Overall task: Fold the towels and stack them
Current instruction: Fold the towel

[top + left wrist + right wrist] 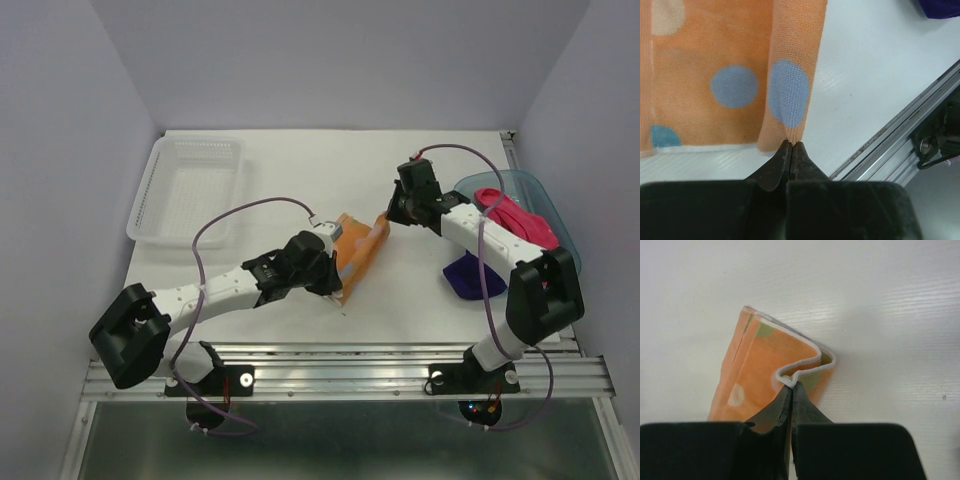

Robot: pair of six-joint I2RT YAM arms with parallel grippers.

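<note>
The orange towel (356,250) with pale and blue dots lies partly folded mid-table, one side lifted. My left gripper (336,291) is shut on the towel's near corner; the left wrist view shows its tips (791,144) pinching a fold of the orange towel (735,75). My right gripper (389,222) is shut on the far corner, its tips (792,384) pinching the white-hemmed edge of the orange towel (765,360). The dark purple towel (468,275) lies on the table under the right arm. The pink-red towel (515,215) sits in the teal tub (545,195).
A clear plastic basket (190,185) stands at the back left. The metal rail (350,365) runs along the table's near edge, close to the left gripper in the left wrist view, rail (890,150). A corner of the purple towel (940,7) shows there too.
</note>
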